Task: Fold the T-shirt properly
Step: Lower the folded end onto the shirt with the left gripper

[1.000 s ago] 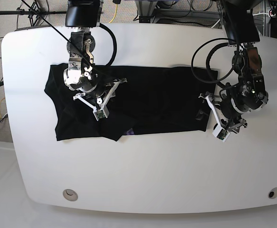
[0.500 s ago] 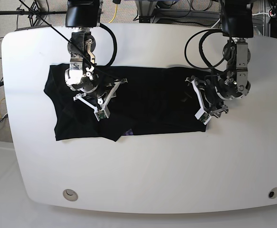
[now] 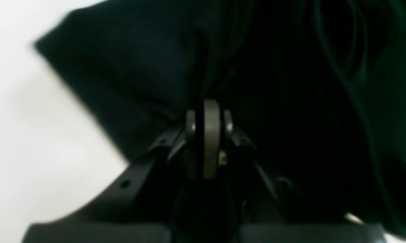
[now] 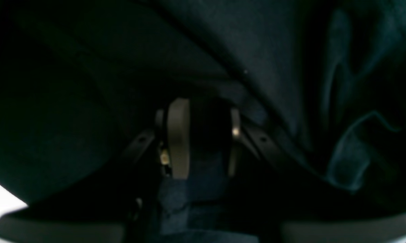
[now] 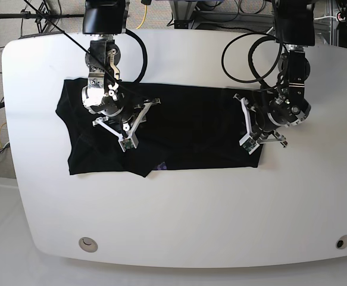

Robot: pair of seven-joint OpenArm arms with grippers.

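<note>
Cloth is pinched tight in my left gripper (image 3: 208, 111) at the edge of the T-shirt (image 5: 185, 125), soft, black and wrinkled across the white table (image 5: 179, 214), so I'd lift gently and evenly while the right gripper (image 4: 203, 135), part-closed, hovers empty farther along.

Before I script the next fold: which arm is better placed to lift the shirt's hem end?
Left. Its pincer is shut on the T-shirt at that end; the right pincer sits over the sleeve end.
</note>
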